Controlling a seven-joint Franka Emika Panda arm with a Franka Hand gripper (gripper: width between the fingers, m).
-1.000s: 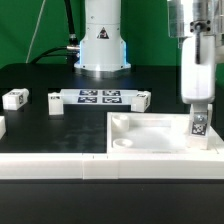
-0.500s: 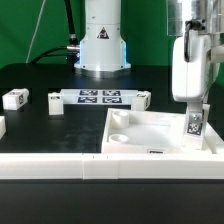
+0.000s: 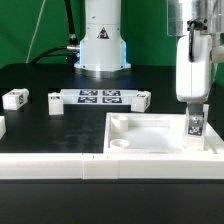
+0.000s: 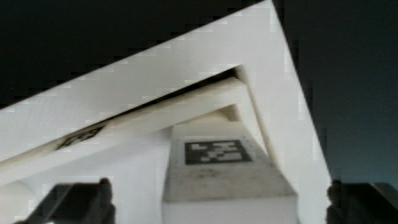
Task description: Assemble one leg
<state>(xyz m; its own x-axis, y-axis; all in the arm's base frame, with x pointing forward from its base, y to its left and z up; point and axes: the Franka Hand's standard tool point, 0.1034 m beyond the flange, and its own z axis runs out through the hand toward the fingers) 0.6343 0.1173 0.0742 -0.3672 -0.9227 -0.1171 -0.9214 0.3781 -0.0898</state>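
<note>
**Leg seated at the tray corner, claw spread around it**

Leg (image 3: 196,125) stands upright inside the large white tray (image 3: 150,130), at the corner toward the exterior view's right, its black-and-white tag facing the camera. My claw (image 3: 195,112) sits directly above and around it. In the wrist view the leg (image 4: 222,175) fills the middle of the gap and my two dark fingers (image 4: 79,203) stand off on either side, with a visible gap between each one and the post, so I read my claw as spread wide and not pressing on anything. Whether the leg's foot is fully home in the tray corner I cannot tell from here.

As for handling: I judge the leg to be light, rigid plastic, smooth-faced and likely a bit slippery. It should not deform or break under a firm squeeze, but being short it could tip or twist if pinched off-centre. I would take it across two opposite flat sides, near the upper half, with the pads square to the faces.

Elsewhere on the bench (image 3: 40,75), well apart from me, lie the marker board (image 3: 98,97) and a few other small white posts.
</note>
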